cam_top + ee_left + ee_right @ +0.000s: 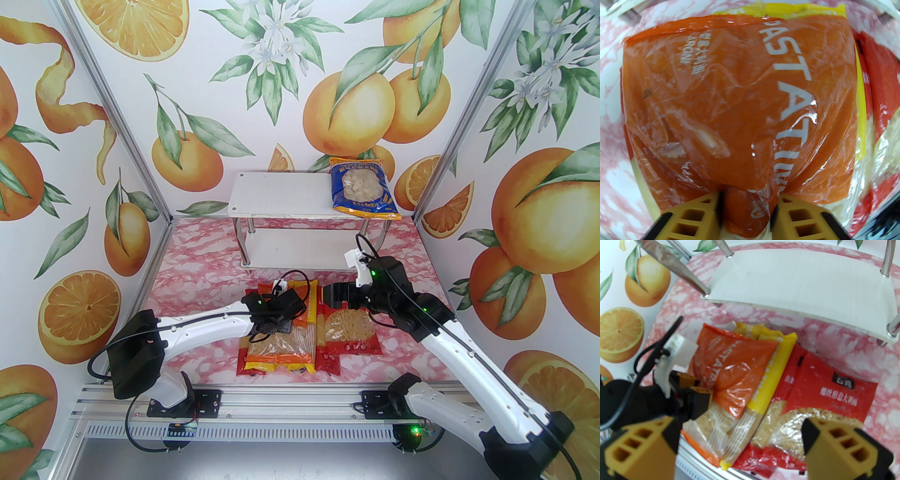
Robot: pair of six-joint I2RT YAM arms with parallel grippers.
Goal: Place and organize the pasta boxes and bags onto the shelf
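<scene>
blue bag (363, 187) on shelf (281, 194) (rest pending). L gripper (748, 211) jaws pinch orange bag (740, 105) between them. R gripper (740, 427) jaws spread, red bag (834, 392) below.

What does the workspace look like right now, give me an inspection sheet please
Surface: pink marbled table, packs piled near the arms.
Job's things: blue bag on the shelf top board, right end; orange bag, yellow packs and red bag on the table.
Clutter: nothing seen.
Grippers: left gripper pinches the orange bag; right gripper open above the red bag.
Cables: black cable loops at the left wrist.
Surroundings: orange-print walls.
</scene>
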